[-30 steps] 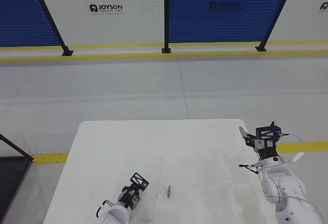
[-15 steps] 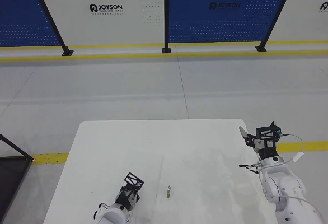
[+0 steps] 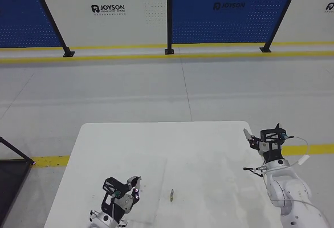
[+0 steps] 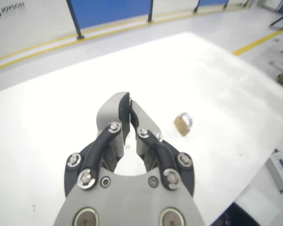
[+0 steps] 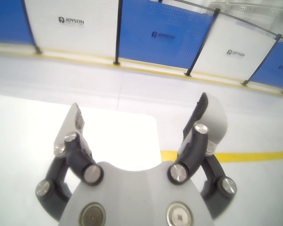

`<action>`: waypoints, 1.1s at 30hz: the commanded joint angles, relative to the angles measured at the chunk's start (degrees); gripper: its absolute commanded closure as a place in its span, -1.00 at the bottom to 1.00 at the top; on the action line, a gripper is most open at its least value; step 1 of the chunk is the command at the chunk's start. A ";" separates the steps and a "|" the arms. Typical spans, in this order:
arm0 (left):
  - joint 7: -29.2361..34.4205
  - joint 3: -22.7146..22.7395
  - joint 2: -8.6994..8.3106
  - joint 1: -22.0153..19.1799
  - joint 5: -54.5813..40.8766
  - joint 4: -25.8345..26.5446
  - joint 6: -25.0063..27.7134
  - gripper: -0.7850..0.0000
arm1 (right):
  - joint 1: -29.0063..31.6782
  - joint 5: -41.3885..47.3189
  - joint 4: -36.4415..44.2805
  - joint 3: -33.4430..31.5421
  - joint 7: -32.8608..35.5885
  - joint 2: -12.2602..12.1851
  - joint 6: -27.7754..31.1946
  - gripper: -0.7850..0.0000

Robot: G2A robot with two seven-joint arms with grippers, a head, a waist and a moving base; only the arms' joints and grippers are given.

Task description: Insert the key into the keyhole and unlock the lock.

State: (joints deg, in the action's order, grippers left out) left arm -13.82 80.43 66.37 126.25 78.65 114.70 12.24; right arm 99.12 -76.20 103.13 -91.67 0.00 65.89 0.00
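With the left fingers (image 4: 113, 109) pressed together (you cannot tell whether on a key) and the lock (image 4: 183, 124) loose on the counter (image 4: 61, 95) just beside them, expect the lock to skid under any push, since the spread right fingers (image 5: 214, 116) sit well apart from it.

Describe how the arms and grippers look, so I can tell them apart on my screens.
The left gripper and right gripper match: light grey metal bodies, black curved links with silver screws, pale fingers faced with black ribbed pads. The right arm is white and rounded, with a thin pale cable looping beside its wrist.
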 commanded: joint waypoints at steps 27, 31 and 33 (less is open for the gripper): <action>-31.16 2.17 -1.61 -5.47 -10.20 -14.93 35.74 1.00 | 11.18 -21.54 8.77 14.66 6.45 -0.19 11.06 -1.00; -34.64 2.91 -1.86 -6.30 -12.51 -18.94 41.64 1.00 | 12.04 -27.06 8.11 21.07 8.98 -0.06 14.87 -1.00; -35.42 3.24 -1.93 -6.56 -12.87 -20.56 42.80 1.00 | 11.64 -28.19 7.16 24.31 9.85 0.14 16.62 -1.00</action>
State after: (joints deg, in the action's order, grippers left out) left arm -49.00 83.56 64.46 119.81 65.88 94.83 54.66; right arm 111.01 -104.04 110.73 -68.86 9.49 65.94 15.96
